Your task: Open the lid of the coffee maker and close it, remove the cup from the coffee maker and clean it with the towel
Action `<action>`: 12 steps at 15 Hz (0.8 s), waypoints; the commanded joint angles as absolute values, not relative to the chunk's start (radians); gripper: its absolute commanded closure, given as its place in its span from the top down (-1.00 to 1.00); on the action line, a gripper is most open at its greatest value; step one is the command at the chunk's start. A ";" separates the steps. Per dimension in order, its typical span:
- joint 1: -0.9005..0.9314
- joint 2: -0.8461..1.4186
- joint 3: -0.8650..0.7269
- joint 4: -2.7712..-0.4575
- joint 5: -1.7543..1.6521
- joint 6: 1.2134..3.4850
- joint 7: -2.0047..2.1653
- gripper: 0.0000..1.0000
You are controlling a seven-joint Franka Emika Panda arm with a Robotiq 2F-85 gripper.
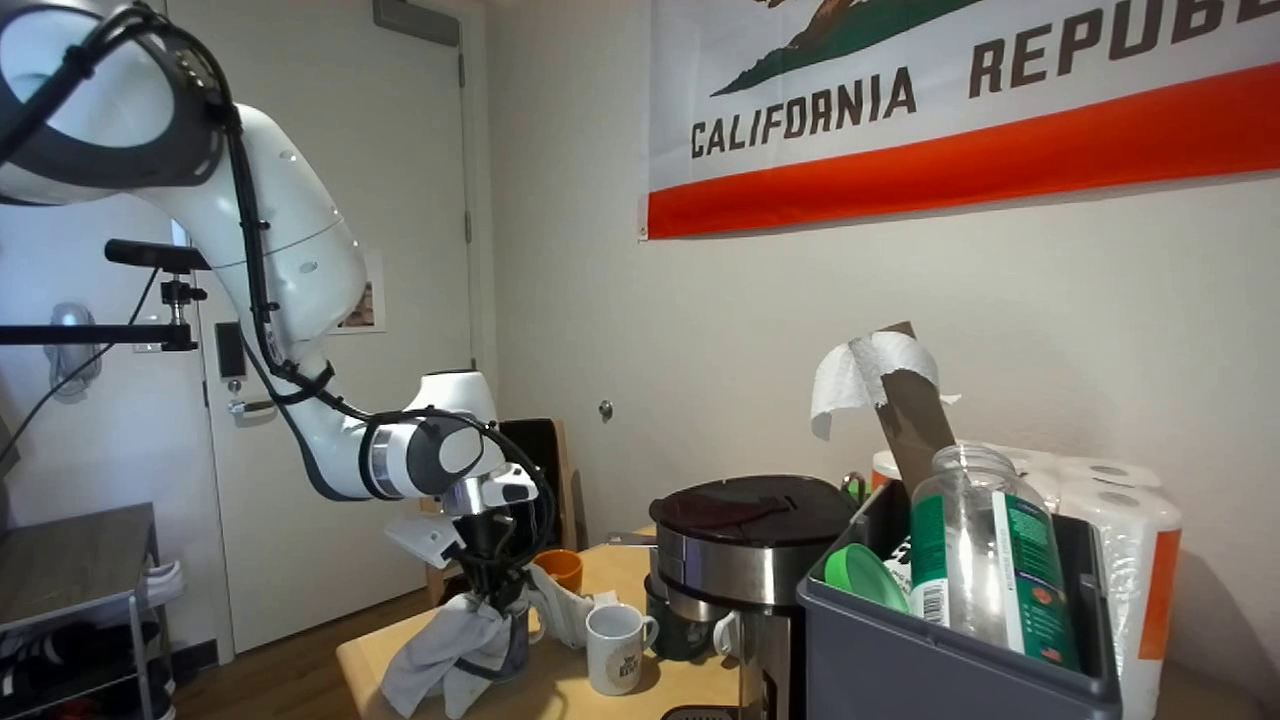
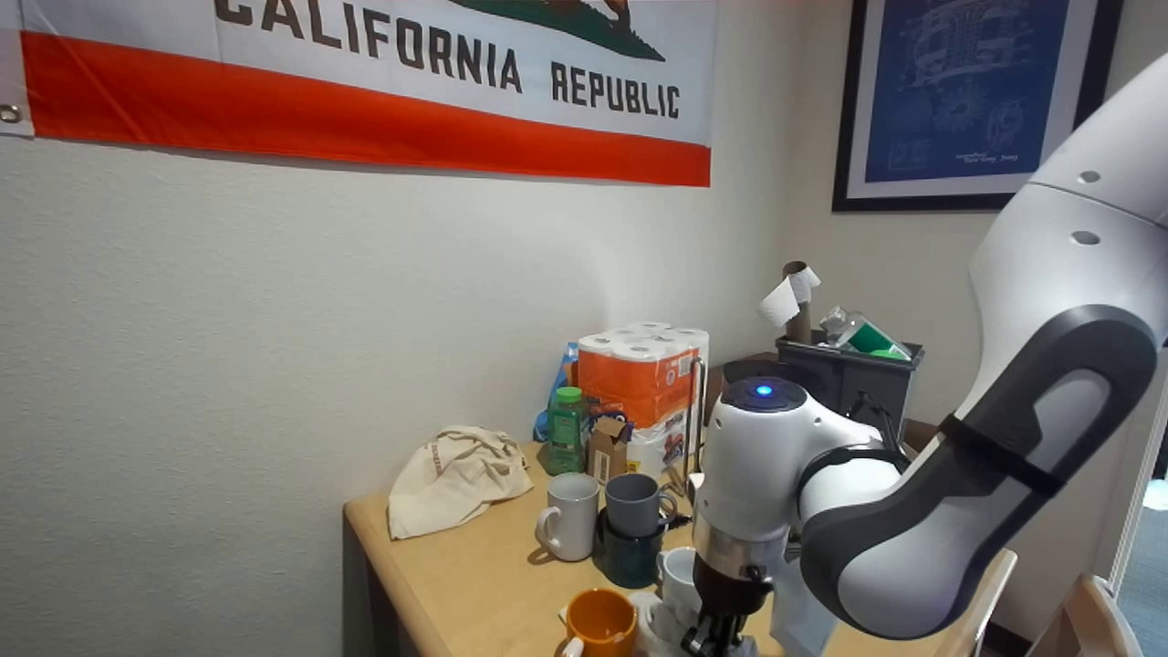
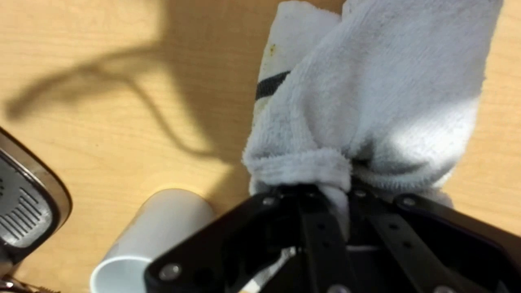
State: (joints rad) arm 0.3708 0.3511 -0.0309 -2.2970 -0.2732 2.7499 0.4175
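"Because the lid [image 1: 755,508] lies flat on the coffee maker [image 1: 740,575], may its opening and closing be counted as done?"

"Not with certainty; a seated lid agrees equally with a finished step and an unstarted one. The gripped towel [image 3: 374,93], however, belongs to the final step, which suggests completion."

"And the removal?"

"The grey-blue mug under the hand, probably the vessel meant, stands upright on the counter [image 3: 101,162], near the coffee maker and off its drip tray [image 3: 24,215]; this stage appears complete. Identification is tentative, since an orange mug [image 2: 600,620] and a white mug are also present."

"What is the condition of the hand [image 3: 334,199]?"

"Wrist view: the hand pinches a gathered fold of the towel, whose loose part spreads over the counter. The visible towel and the white mug are apart; the towel is already at the grey-blue mug beneath the hand."

"What, then, is left?"

"The cleaning itself, as far as can be judged. The next step calls for continuing to wipe the grey-blue mug with the towel; as nothing is seen bracing the mug, sideways pressure could slide or topple it."
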 commanded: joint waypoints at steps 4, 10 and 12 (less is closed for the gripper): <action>0.280 0.341 0.080 -2.298 -0.069 2.716 0.328 -0.92; 0.348 0.341 -0.025 -2.282 -0.214 2.692 0.415 -0.95; 0.376 0.342 -0.056 -2.289 -0.289 2.711 0.470 -0.95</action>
